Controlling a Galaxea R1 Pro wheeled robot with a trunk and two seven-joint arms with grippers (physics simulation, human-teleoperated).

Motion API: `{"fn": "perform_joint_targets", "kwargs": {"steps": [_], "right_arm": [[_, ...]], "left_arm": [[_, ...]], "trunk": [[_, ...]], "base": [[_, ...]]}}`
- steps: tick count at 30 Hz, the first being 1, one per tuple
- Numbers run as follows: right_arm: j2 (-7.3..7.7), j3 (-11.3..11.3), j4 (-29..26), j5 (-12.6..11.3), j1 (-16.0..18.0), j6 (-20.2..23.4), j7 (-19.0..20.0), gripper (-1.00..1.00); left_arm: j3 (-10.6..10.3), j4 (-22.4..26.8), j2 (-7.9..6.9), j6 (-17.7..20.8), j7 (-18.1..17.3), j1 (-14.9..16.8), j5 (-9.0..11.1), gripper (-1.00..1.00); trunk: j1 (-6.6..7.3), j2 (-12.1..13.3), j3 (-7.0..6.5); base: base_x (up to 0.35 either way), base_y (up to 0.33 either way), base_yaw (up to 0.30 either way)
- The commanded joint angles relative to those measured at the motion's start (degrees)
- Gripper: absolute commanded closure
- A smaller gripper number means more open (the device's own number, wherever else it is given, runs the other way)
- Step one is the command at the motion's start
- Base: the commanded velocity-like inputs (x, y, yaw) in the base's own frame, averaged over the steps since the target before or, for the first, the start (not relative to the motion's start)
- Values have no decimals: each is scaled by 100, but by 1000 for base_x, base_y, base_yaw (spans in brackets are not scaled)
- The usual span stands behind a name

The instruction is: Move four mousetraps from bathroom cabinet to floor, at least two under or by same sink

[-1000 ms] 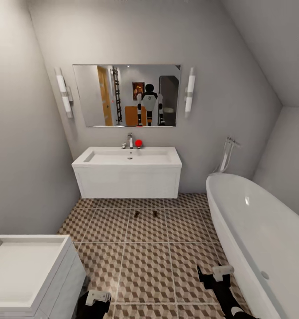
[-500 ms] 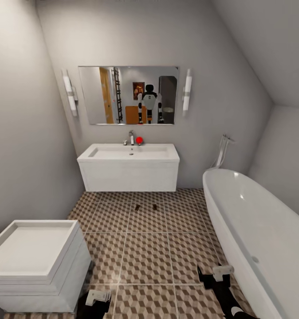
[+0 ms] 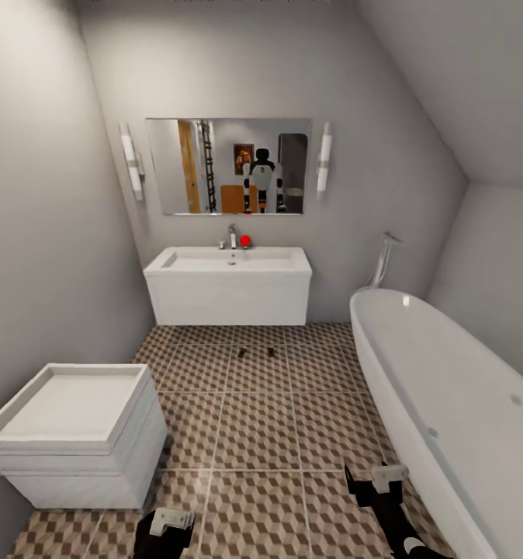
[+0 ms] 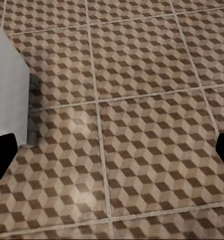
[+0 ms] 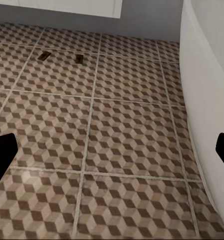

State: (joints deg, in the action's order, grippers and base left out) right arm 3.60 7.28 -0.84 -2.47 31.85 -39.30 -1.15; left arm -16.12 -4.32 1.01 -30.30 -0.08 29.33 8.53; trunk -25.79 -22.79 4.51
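Closest to me, both arms hang low over the bathroom floor (image 3: 261,435). The left claw (image 3: 171,522) and the right claw (image 3: 386,475) are each spread wide in their wrist views, dark fingertips at the far edges with only tile between them, so both are empty.

The floor is large square tiles printed with brown-and-beige cubes and split by pale grout lines; it has a slight sheen. At the left stands a small white drawer unit (image 3: 83,435), boxy, with a shallow tray-like top. Along the right runs the rounded white bathtub (image 3: 440,404), smooth and glossy.

Further on, two mousetraps (image 3: 256,352) lie side by side on the tiles, a little apart, just in front of the sink (image 3: 229,287): small, flat, dark-brown oblongs, too small here for any detail. The sink is a wide white wall-hung box with a chrome tap (image 3: 232,235) and a small red object (image 3: 245,241) beside it. Above it, the mirror (image 3: 229,166) shows the robot.

By my reckoning the job is about half done: two traps are down by the sink, and two more are left to fetch from the cabinet.
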Motion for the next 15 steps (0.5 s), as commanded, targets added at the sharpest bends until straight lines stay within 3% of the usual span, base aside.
{"fn": "perform_joint_targets", "kwargs": {"steps": [1,7,15], "right_arm": [[1,46,5,-25,5,-16,-14,-100],[-7,46,5,-25,5,-16,-16,-100],[-9,46,5,-25,6,-16,-17,-100]], "left_arm": [[-48,-25,5,-39,-1,11,52,-100],[-45,-25,4,-41,-1,11,52,-100],[-42,-25,4,-43,-1,11,52,-100]], "trunk": [[0,-13,16],[0,-13,41],[0,-13,86]], "base": [[-331,0,113],[-255,0,178],[-51,0,225]]}}
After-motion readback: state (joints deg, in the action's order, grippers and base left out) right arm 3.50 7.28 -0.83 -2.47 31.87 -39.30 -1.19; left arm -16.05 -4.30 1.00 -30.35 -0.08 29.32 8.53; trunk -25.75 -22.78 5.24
